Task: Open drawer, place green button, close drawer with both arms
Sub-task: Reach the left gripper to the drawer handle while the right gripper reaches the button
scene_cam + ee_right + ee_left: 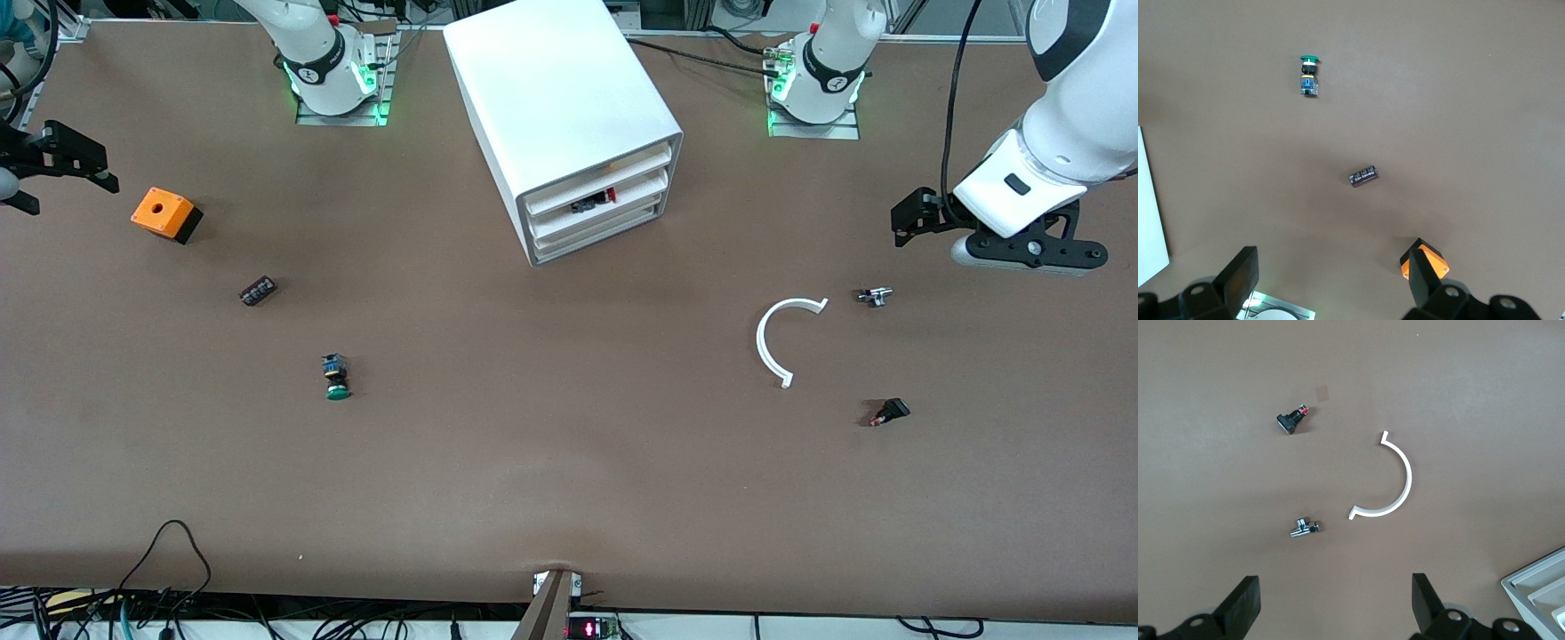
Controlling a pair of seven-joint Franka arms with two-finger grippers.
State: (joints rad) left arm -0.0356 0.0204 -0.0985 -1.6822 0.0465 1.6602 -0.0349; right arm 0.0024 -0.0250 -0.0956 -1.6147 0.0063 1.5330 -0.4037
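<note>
step: open drawer [601, 233] | left pincer [1335, 603] spread wide, empty, over tabletop [569, 444] beside cabinet [569, 116]; hook bottom front squarely | right pincer [1331, 283] spread, empty, waits above orange cube [164, 214]; button [336, 377] well off it

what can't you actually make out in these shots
- Cabinet, front view: what the dark, red-tipped item in an upper drawer is; too small, half hidden by the drawer above.
- Bottom drawer, front view: its contents; it is shut.
- Right end effector, front view: partly cut off by the picture's edge.
- Orange cube, right wrist view: partly hidden by a finger.
</note>
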